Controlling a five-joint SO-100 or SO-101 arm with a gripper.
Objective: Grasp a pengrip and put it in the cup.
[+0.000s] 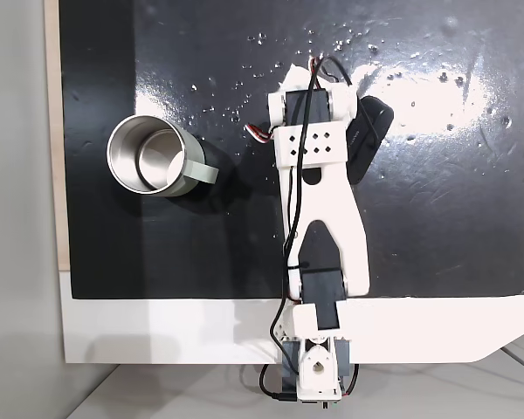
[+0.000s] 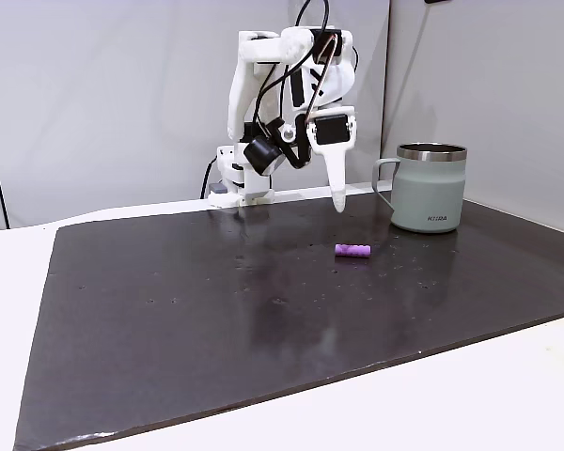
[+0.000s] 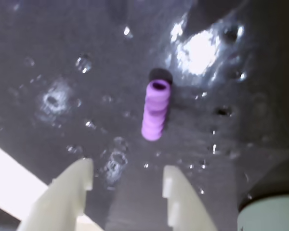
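purple pengrip (image 3: 155,110) beyond spread pincer (image 3: 130,180)

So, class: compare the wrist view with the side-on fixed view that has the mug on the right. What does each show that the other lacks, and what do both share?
Wrist view alone: the pengrip's open hollow end and ribs, framed ahead of the open claw.

Side-on fixed view alone: the cup's handle and steel rim, the white arm raised above the mat, grey walls.

Both: the purple pengrip lying on the dark, speckled mat, ungrasped.
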